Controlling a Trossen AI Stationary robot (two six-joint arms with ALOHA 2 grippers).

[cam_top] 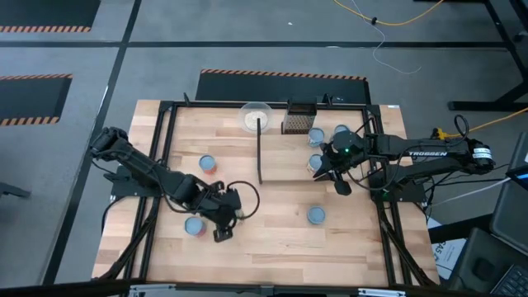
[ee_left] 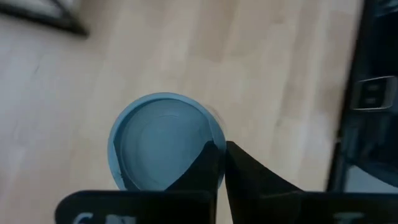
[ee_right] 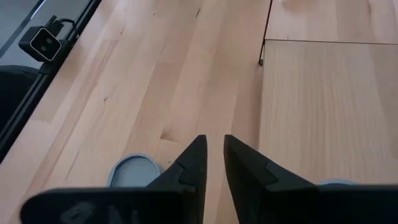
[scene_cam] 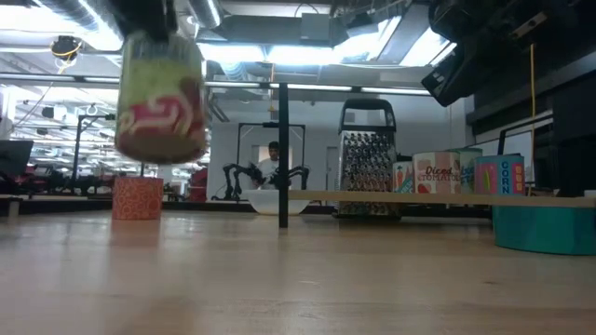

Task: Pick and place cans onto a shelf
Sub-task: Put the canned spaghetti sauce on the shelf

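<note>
Transfer of a can to the shelf, lift phase. The left gripper (ee_left: 219,149) is seen closed, its fingertips nearly meeting on the rim of the lifted can (ee_left: 155,137). In the low view this can (scene_cam: 160,98) hangs clear of the tabletop (cam_top: 272,239) beneath a dark shape, so a pinch on the rim, not a clasp around the body, is judged.

The shelf (cam_top: 285,157) lies on the far right part of the table, with its black bar (cam_top: 260,153) on the edge facing the left arm. At least four stored cans (cam_top: 316,134) are grouped at its right end.

The right gripper (ee_right: 213,140) hovers over the shelf's near right part, its fingers narrowly parted and nothing held between them.

Because a rim pinch is likely to let the can swing or slip, a slow, level carry is advised. The can should be raised above the bar before it is crossed and set down on bare board apart from the stored cans and the right arm. Release is best made only once the base rests flat.
</note>
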